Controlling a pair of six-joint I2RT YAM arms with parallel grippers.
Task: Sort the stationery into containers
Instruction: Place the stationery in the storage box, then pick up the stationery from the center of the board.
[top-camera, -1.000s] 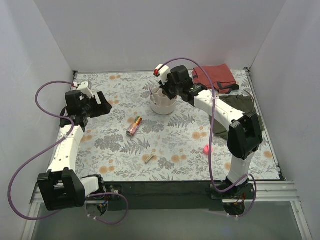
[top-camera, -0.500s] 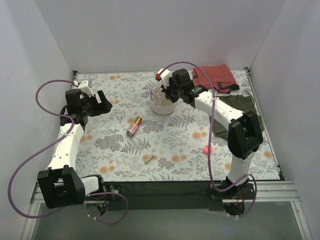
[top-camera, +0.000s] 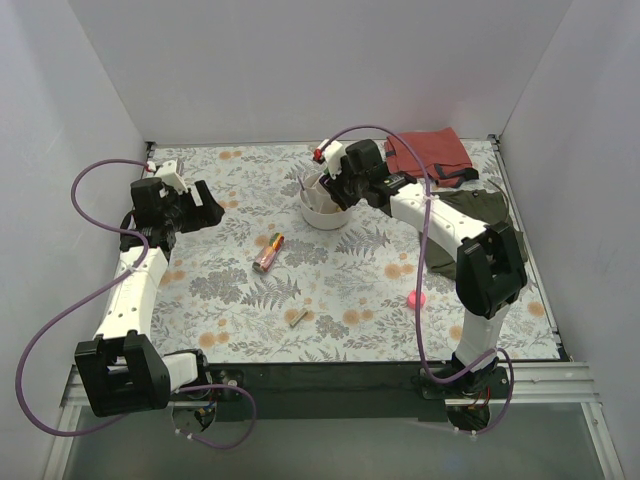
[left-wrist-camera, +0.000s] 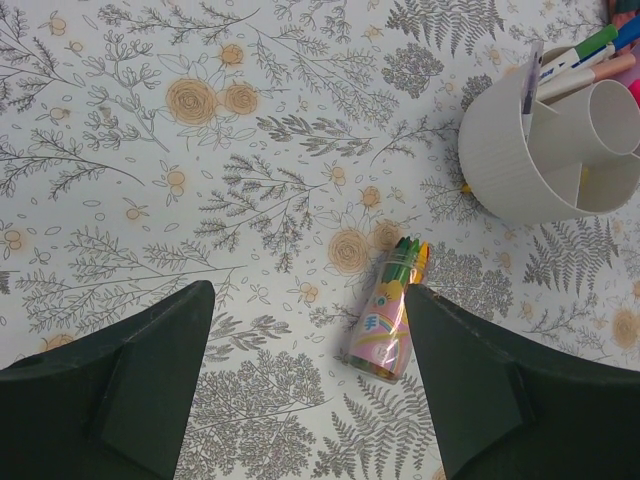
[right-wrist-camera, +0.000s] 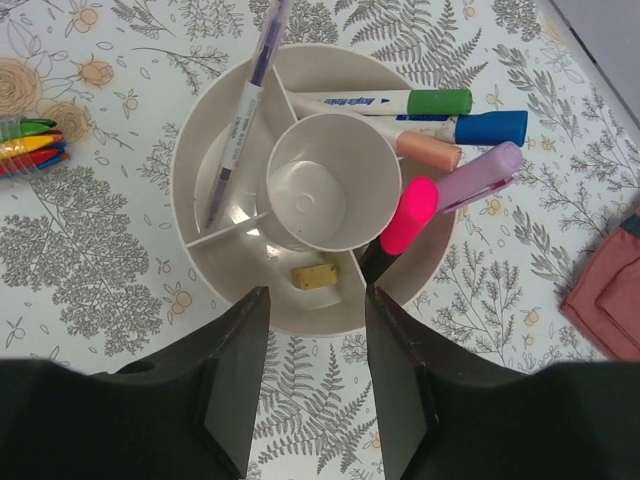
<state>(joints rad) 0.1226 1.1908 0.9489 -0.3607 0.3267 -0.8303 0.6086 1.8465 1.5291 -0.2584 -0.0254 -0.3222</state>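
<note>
A floral-patterned table (top-camera: 230, 290) fills the overhead view, with a round white bowl (top-camera: 322, 215) toward its far middle.

The right gripper (right-wrist-camera: 312, 295) hangs directly over the bowl's near rim. Its jaws are spread about as wide as the bowl's central cup (right-wrist-camera: 320, 180), and they grip nothing. The left gripper (left-wrist-camera: 310, 290) sits well to the left of the bowl, above the table. Its jaws are wide apart and it carries nothing.

A folded red cloth (top-camera: 430, 152) lies beyond and to the right of the bowl. An olive-green cloth (top-camera: 480, 205) lies to the bowl's right.

A pink-orange patterned tube (left-wrist-camera: 385, 325) lies on the table, near the bowl on its near-left side.

Inside the bowl, one compartment holds a green-capped pen (right-wrist-camera: 400, 102), a blue-capped pen (right-wrist-camera: 470, 127) and a peach-capped pen (right-wrist-camera: 425, 150). A lilac tube (right-wrist-camera: 480, 172) and a black-pink highlighter (right-wrist-camera: 408, 215) lean on the rim beside them. A thin pen (right-wrist-camera: 245, 110) stands in another compartment, and a tan bit (right-wrist-camera: 313, 275) lies in a third.

A second tan bit (top-camera: 297, 318) lies well nearer than the bowl. A pink ball (top-camera: 415, 298) lies nearer and to the right of the bowl.
</note>
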